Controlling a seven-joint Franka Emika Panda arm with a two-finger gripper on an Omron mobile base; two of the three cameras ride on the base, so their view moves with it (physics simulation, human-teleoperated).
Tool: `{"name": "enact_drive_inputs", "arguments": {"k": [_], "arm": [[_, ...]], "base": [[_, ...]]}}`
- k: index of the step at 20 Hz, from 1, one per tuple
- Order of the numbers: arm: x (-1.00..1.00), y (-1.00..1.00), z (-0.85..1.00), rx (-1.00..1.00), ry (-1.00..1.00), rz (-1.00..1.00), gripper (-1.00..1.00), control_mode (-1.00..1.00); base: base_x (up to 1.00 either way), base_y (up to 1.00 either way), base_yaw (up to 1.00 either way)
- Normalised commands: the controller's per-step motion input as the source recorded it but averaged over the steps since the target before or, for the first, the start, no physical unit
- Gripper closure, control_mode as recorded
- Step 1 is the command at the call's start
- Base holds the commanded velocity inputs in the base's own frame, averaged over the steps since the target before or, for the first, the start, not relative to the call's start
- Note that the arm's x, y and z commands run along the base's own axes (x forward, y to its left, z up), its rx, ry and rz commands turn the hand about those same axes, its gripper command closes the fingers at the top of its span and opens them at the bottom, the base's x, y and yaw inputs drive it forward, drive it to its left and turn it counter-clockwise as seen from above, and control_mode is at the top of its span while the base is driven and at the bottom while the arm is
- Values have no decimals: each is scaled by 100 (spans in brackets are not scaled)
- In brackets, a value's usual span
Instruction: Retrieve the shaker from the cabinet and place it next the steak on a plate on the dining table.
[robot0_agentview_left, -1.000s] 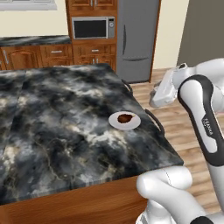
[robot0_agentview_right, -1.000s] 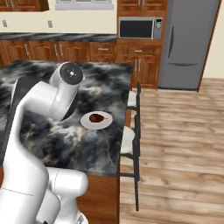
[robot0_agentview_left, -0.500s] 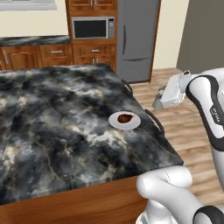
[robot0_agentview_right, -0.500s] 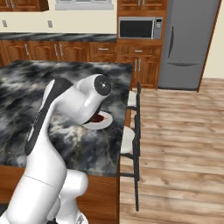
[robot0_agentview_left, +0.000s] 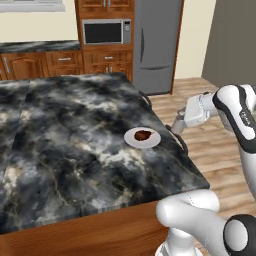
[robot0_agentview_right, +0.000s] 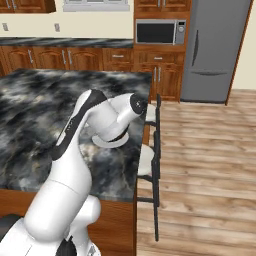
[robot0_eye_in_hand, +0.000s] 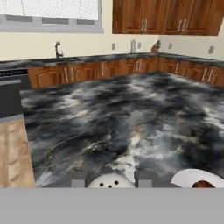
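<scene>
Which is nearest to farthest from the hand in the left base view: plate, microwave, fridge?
Hand sits off the island's right edge.
1. Plate with the steak: just left of the hand, near the island's right edge.
2. Fridge: behind the hand, against the back wall.
3. Microwave: back wall, left of the fridge.

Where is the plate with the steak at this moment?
In the left base view the plate with the steak lies on the dining table near its right edge, close to the gripper beyond that edge.
</scene>
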Motion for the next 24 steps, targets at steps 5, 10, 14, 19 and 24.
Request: {"name": "enact_drive_inputs", "arguments": {"k": [5,10,14,19,24], "arm": [[21,-1,-35,14,9,7,100,-100],[11,11,-31,-2,2,0,100,-100],[13,15,-39,-18,0,0,100,-100],[5,8,-46,-19,-4,0,100,-100],[0,0,-32,-2,0,5,100,-100]], "base": [[0,0,0],[0,0,0],[0,0,0],[0,0,0],[0,0,0]]}}
